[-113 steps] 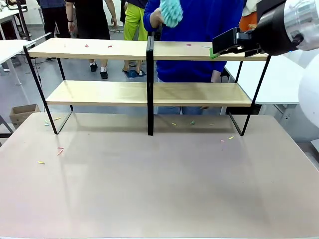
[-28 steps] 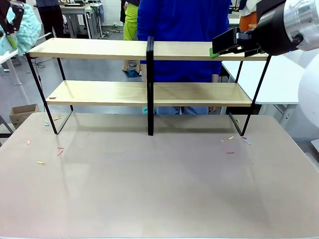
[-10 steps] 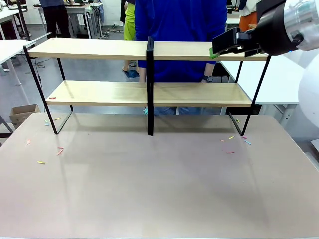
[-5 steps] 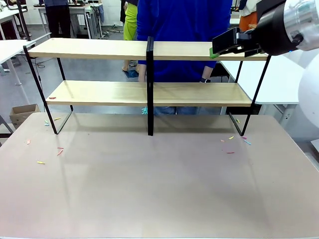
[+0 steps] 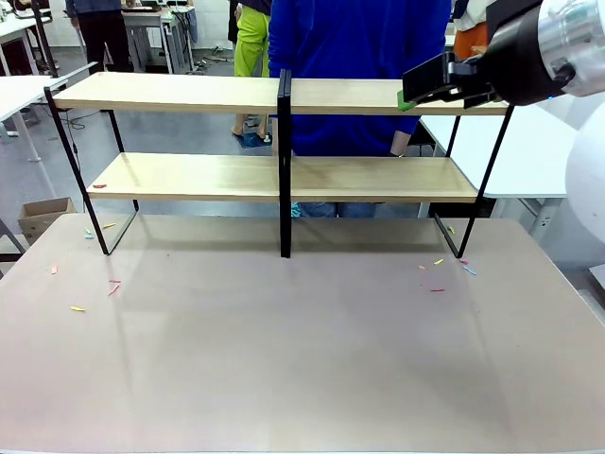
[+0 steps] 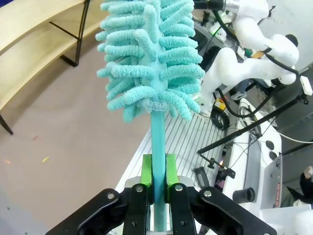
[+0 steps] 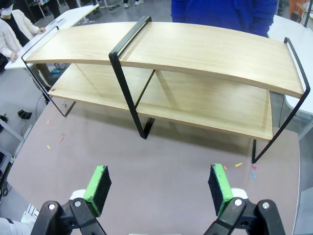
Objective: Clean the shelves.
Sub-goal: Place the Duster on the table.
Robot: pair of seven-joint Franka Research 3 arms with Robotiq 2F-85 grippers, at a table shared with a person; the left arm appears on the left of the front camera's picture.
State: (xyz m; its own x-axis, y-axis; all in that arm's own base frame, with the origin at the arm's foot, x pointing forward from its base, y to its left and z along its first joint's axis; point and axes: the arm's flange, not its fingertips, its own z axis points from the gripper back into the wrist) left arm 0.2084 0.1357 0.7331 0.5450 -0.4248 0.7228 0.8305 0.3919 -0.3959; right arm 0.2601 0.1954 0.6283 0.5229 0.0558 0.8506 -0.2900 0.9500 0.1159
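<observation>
Person (image 5: 359, 66) shifted; shelves (image 7: 195, 73) beyond right gripper's (image 7: 159, 188) parted jaws.

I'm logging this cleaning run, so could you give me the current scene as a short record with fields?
left gripper: shut on the handle of a teal duster, held upright
right gripper: open, empty, raised in front of the shelves
shelves: boards look mostly clear; one small reddish scrap on the lower left board
table: small coloured scraps near the rack's feet
person: standing behind the shelves, in a blue top

White arm, black claw (image 7: 159, 188), green pads (image 7: 97, 188).
</observation>
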